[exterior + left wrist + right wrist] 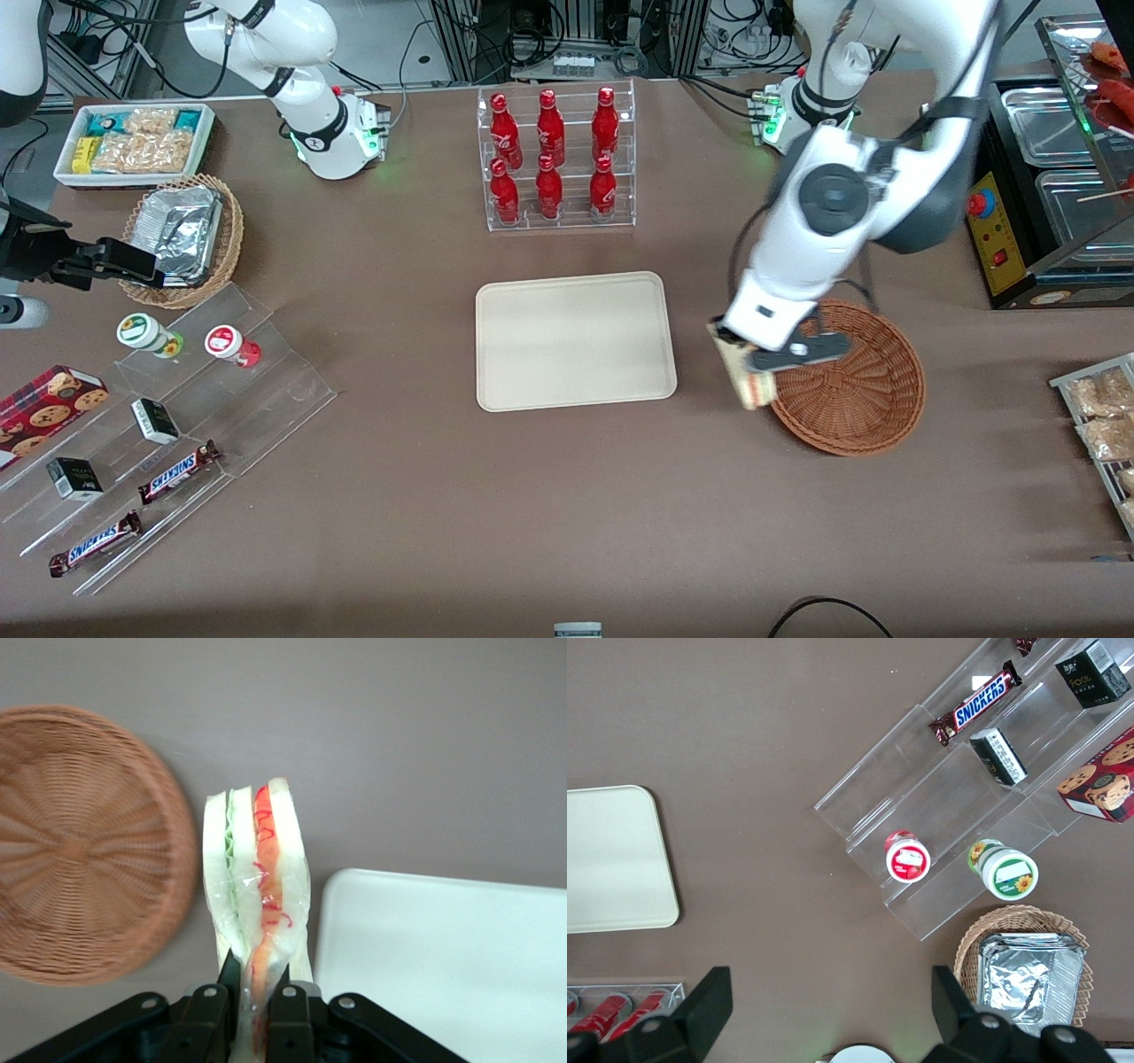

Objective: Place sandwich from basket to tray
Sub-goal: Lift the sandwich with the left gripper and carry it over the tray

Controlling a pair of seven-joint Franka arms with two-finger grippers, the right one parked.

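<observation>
between the basket [850, 381] and the tray [574, 340], above the brown table [532, 496], the left arm's gripper [254, 992] is clamped tight on the wrapped sandwich [257, 895], lifted out of the wicker.

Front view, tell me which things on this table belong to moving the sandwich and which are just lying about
Part of the job:
- sandwich, clamped in the left arm's claw between basket and tray
- reddish-brown wicker basket, now holding nothing
- cream tray, bare

Just lying about:
- red bottles in a clear rack
- Snickers bars
- foil in a tan basket
- cookie box
</observation>
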